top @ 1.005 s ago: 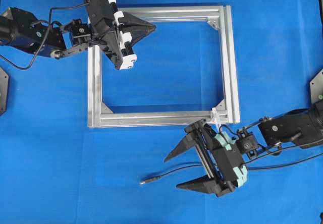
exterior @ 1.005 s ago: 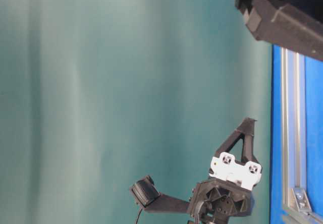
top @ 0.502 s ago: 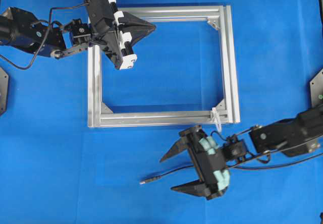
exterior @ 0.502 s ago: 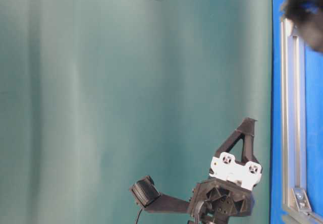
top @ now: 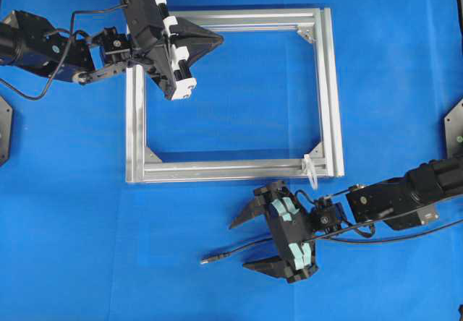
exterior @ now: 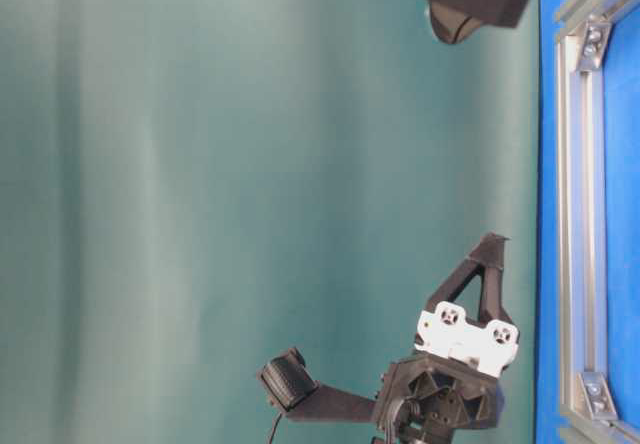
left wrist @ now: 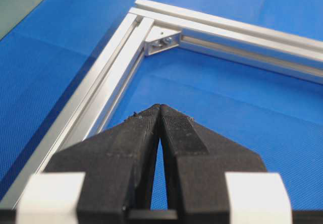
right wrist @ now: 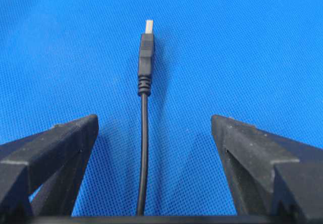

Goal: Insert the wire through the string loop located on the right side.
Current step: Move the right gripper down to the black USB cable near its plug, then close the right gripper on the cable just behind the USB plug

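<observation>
Lowered right claw astride wire

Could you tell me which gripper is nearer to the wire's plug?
Right. The right gripper straddles the wire just behind its plug; the left gripper is far off, above the frame's top-left corner.

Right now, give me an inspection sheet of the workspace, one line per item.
Surface: blue cloth, flat.
Job's things: wire lies loose on the cloth, plug pointing left; string loop sits on the frame's lower right corner, nothing through it.
Clutter: aluminium frame only.
Hands: left hand shut, empty, over the frame's top left corner; right hand open, straddling the wire without gripping it.
Cables: arm cable trails right.
Surroundings: teal backdrop.
</observation>
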{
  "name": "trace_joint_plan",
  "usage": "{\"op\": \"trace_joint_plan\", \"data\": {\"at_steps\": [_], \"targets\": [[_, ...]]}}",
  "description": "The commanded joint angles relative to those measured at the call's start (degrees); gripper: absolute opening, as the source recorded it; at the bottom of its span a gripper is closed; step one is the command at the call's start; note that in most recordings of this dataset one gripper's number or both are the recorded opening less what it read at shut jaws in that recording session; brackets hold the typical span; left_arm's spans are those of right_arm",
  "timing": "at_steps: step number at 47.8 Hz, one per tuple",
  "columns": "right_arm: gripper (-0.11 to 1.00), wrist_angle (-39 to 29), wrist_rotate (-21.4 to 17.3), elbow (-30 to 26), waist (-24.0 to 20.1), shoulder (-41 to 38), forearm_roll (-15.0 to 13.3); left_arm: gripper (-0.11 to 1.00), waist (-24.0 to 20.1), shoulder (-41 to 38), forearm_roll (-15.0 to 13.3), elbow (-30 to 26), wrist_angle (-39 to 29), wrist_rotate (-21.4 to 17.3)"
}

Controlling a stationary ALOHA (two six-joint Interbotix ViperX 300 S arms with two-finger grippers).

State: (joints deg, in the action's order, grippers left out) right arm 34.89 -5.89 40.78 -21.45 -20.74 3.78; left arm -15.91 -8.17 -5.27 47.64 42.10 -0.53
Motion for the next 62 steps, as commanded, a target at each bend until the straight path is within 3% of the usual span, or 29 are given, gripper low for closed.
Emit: {"op": "trace_joint_plan", "data": {"at_steps": [1, 8, 17, 23, 46, 62], "targets": [[0.87, 0.4, -0.1, -1.0, -0.2, 0.9, 0.2, 0.0, -0.1, 1.8, 0.2, -0.5, 0.3, 0.0], [0.74, 0.4, 0.0, -1.1, -0.2, 0.8, 0.2, 0.0, -0.1, 1.8, 0.2, -0.5, 0.3, 0.0], [0.18, 0.4, 0.2, -1.2, -0.2, 0.9, -0.3, 0.0, -0.1, 1.7, 0.2, -0.5, 0.3, 0.0], [-0.02, 0.2, 0.2, -1.2, -0.2, 0.9, -0.4, 0.0, -0.1, 1.8, 0.2, -0.5, 0.3, 0.0], [-0.03, -0.5, 0.1, -1.1, -0.5, 2.4, -0.4, 0.0, -0.1, 1.8, 0.2, -0.5, -0.2, 0.0], [-0.03, -9.7, 0.4, -1.4, -0.6, 10.6, -0.4, 0.0, -0.1, 1.7, 0.2, -0.6, -0.3, 0.0]]}}
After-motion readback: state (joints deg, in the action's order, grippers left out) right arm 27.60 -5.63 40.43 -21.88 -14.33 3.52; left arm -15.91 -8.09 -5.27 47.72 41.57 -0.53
